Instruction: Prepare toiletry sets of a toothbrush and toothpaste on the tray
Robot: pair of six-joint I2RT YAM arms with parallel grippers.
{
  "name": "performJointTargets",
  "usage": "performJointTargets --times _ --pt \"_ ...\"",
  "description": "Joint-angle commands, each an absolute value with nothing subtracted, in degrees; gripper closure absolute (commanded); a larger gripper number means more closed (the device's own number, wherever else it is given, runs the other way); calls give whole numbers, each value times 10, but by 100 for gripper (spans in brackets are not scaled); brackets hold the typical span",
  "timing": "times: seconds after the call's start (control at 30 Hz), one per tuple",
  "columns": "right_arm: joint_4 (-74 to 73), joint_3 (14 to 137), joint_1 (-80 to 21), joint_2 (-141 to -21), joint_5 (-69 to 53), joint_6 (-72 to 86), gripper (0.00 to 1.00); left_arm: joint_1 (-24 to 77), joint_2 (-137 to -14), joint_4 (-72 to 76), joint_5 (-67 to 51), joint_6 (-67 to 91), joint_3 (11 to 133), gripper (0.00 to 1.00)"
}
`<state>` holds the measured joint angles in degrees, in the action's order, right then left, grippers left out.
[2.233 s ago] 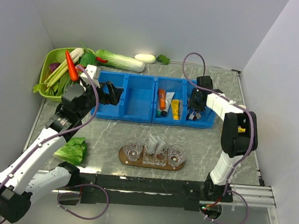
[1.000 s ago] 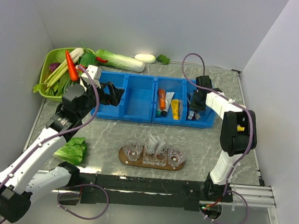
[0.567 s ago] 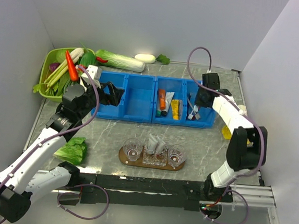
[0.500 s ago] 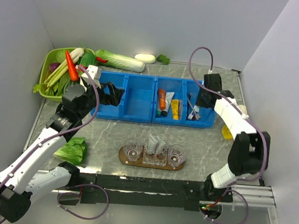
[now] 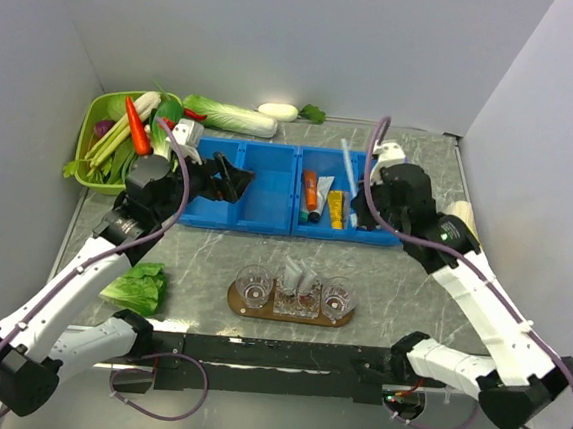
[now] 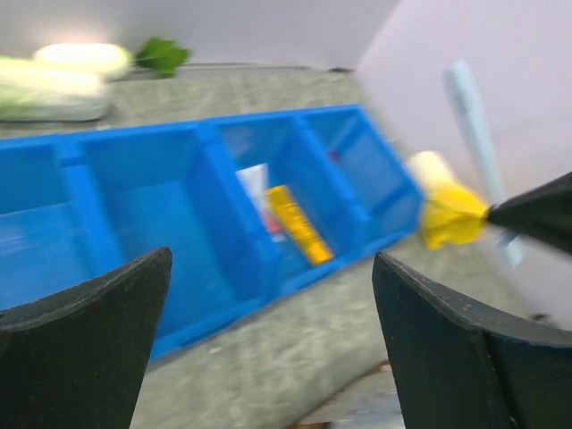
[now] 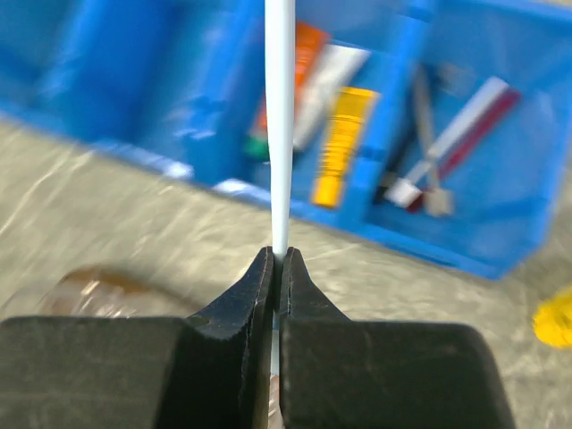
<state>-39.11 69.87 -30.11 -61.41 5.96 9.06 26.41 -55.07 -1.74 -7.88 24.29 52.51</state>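
My right hand [image 7: 277, 257]: clamped low on toothbrush [image 7: 279, 116] handle, centre frame | light, stiff, slick; I reckon it may pivot | left hand [image 6: 271, 264]: wide, empty.

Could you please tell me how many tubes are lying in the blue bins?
3, side by side in one compartment of the right bin: an orange tube, a white tube and a yellow tube. The right arm may hide more.
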Motion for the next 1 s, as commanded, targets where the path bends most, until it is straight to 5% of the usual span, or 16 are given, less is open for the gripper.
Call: performJointTargets --times 0.0,0.27,0.67,0.97 --pt "-459 737 -392 -599 93 79 100 325 -547 25 -83 335 579 1" --pt "-495 768 -591 -649 220 106 100 414 -584 11 -2 402 599 1" --pt "-505 824 -674 -722 336 122 100 446 -590 -55 104 420 591 2" --pt "-491 824 -710 -730 369 104 100 447 -622 -38 73 434 593 19"
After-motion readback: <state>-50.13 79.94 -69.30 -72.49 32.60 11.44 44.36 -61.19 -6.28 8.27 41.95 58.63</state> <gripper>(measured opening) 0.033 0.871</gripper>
